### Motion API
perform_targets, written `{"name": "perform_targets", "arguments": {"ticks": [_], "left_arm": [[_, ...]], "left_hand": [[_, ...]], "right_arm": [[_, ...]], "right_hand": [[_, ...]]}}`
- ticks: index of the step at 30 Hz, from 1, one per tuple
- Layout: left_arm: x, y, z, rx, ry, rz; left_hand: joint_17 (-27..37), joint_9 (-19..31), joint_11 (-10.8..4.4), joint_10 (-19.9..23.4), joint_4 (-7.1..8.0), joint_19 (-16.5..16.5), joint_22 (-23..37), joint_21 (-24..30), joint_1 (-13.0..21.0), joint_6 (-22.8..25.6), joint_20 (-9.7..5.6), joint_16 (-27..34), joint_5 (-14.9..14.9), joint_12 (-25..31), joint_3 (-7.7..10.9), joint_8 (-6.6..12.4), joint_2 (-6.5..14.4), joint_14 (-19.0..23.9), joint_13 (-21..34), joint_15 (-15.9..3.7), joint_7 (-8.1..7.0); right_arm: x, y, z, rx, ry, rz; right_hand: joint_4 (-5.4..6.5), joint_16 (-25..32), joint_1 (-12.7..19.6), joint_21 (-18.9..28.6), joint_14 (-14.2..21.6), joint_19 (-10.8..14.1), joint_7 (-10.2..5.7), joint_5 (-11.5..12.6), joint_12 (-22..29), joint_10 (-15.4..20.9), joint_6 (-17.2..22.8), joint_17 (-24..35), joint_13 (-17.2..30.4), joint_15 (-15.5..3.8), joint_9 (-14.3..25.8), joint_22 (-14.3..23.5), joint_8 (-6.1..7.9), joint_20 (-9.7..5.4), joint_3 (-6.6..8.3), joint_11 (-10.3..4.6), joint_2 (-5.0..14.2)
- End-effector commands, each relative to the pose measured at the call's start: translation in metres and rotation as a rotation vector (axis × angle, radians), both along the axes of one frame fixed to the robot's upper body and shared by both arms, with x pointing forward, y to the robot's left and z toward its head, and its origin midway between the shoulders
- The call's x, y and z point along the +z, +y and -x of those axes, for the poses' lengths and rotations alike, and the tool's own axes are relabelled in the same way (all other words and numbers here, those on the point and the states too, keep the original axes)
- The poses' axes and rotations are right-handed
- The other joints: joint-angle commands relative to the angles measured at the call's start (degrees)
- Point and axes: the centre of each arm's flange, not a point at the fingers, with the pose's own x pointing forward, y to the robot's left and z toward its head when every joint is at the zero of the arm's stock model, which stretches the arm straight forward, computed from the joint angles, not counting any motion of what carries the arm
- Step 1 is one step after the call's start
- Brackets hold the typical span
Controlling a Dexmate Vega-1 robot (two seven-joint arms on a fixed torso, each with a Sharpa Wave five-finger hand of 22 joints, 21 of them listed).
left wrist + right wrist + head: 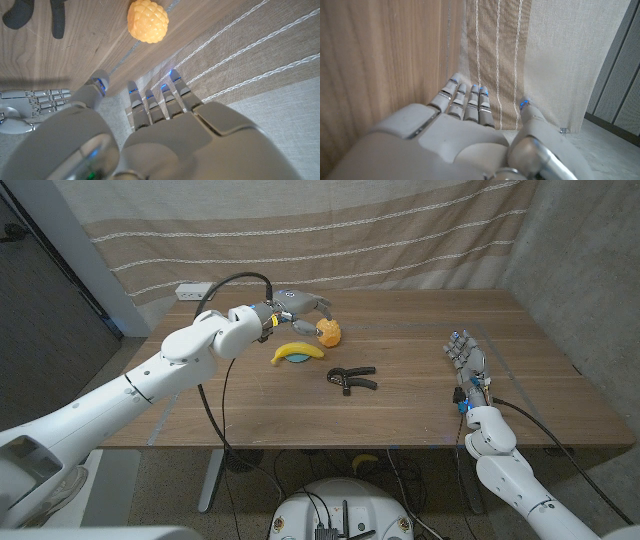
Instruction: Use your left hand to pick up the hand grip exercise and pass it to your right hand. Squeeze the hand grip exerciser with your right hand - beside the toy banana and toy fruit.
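Nearest the table's front edge, the right hand waits well off to one side, fingers straight and together-ish, holding nothing; the right wrist view shows the same extended fingers. A little further in, the hand grip exerciser lies on the wood, well apart from both hands. Just beyond it sit the toy banana and the orange toy fruit. Furthest back, the left hand hovers past the fruit, fingers spread and empty. The exerciser lies nearer than its fingertips, on the far side of the fruit from them. To do the pickup well, I'd say that hand should draw back over the fruit and banana without knocking them, then come down with its fingers either side of the handles.
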Motion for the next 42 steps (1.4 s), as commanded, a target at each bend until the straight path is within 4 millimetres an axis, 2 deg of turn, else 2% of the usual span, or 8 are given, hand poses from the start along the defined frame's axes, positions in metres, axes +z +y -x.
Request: {"name": "perform_targets", "arguments": {"ticks": [1, 3, 7, 42], "left_arm": [[-0.001, -0.007, -0.002, 0.035, 0.016, -0.045], [-0.001, -0.007, -0.003, 0.03, 0.023, -0.044], [-0.003, -0.008, -0.005, 0.021, 0.033, -0.039], [-0.021, -0.012, -0.026, -0.019, 0.11, -0.042]], "left_hand": [[0.2, 0.42, -0.64, 0.37, 0.12, 0.75, 0.06, -0.42, 2.48, 2.89, -0.16, -0.11, 0.06, -0.08, -0.83, 1.36, -0.96, -0.03, 0.26, -3.74, -0.2], [0.2, 0.49, -0.66, 0.5, 0.15, 1.01, 0.07, -0.56, 3.44, 3.79, -0.26, -0.07, 0.06, -0.05, -1.11, 1.76, -1.14, 0.03, 0.26, -3.98, -0.62], [0.2, 0.59, -0.83, 1.02, 0.18, 1.48, 0.08, -0.69, 4.8, 4.62, -0.43, 0.06, 0.07, 0.1, -1.53, 2.16, -1.32, 0.41, 0.25, -4.38, -0.54], [0.24, 0.89, -0.83, 2.67, 0.6, 2.67, 0.19, -1.25, 8.33, 5.46, -0.43, 0.23, -0.21, 0.35, -3.77, 2.75, -1.22, 1.21, 0.26, -4.76, 0.71]], "right_arm": [[-0.001, -0.003, 0.0, -0.003, 0.002, -0.002], [-0.001, -0.003, 0.0, -0.001, 0.002, -0.003], [-0.001, -0.004, -0.001, 0.0, 0.002, -0.003], [0.001, -0.006, -0.007, 0.003, 0.019, 0.001]], "right_hand": [[0.01, 0.39, -0.04, -0.13, 0.43, 0.6, -0.14, 0.27, -0.01, 0.48, 0.69, 0.14, 0.23, -0.04, 0.31, 0.25, 0.21, -0.11, 0.37, 0.13, 0.05], [0.02, 0.42, -0.06, -0.15, 0.5, 0.6, -0.12, 0.26, 0.01, 0.57, 0.75, 0.17, 0.24, -0.02, 0.31, 0.25, 0.21, -0.13, 0.37, 0.07, 0.04], [0.03, 0.43, -0.12, -0.17, 0.56, 0.63, -0.02, 0.26, -0.01, 0.64, 1.1, 0.22, 0.26, 0.0, 0.32, 0.26, 0.29, -0.12, 0.38, -0.02, 0.03], [0.07, 0.41, -0.55, -0.46, 0.77, 0.67, 0.14, 0.21, 0.0, 1.68, 2.18, 0.65, 0.38, 0.09, 0.38, 0.31, 0.17, -0.08, 0.48, 0.58, -0.03]]}}
